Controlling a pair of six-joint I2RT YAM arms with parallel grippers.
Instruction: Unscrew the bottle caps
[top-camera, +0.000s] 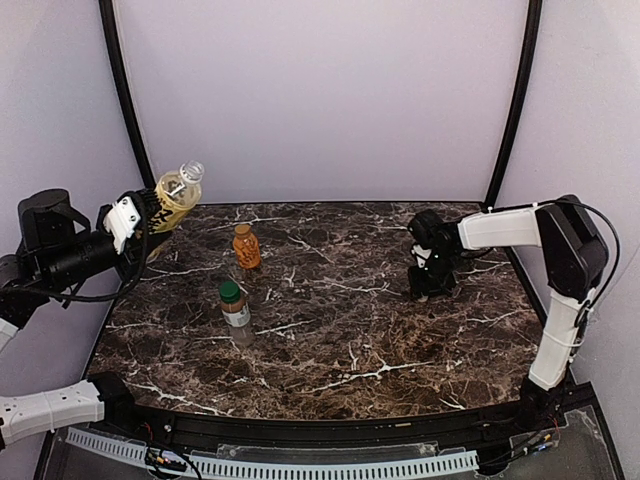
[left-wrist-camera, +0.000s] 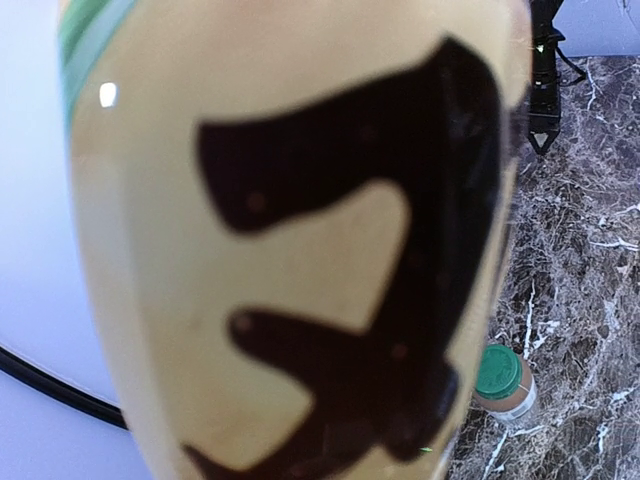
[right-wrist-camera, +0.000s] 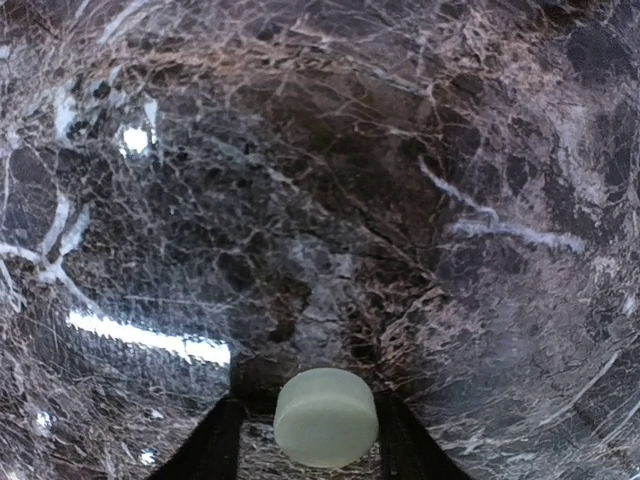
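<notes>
"Where is the tea bottle (top-camera: 178, 192)?"

"At ten o'clock over the table (top-camera: 350, 330) edge, tilted, its neck bare. The left gripper (top-camera: 150, 213) is clamped on its body."

"And the cream-white cap (right-wrist-camera: 326, 418)?"

"At three o'clock, low over the marble, between the right gripper (top-camera: 430, 285) fingers. They do not pinch it."

"The rest?"

"The orange bottle (top-camera: 246, 250) wears its gold-orange cap (top-camera: 241, 230). It stands at twelve o'clock from the clear bottle (top-camera: 236, 312), which has its dark green cap (top-camera: 230, 291) on."

Marble table (top-camera: 380, 330), orange bottle (top-camera: 246, 246), green-capped bottle (top-camera: 235, 304), cream cap (right-wrist-camera: 326, 417)
</notes>
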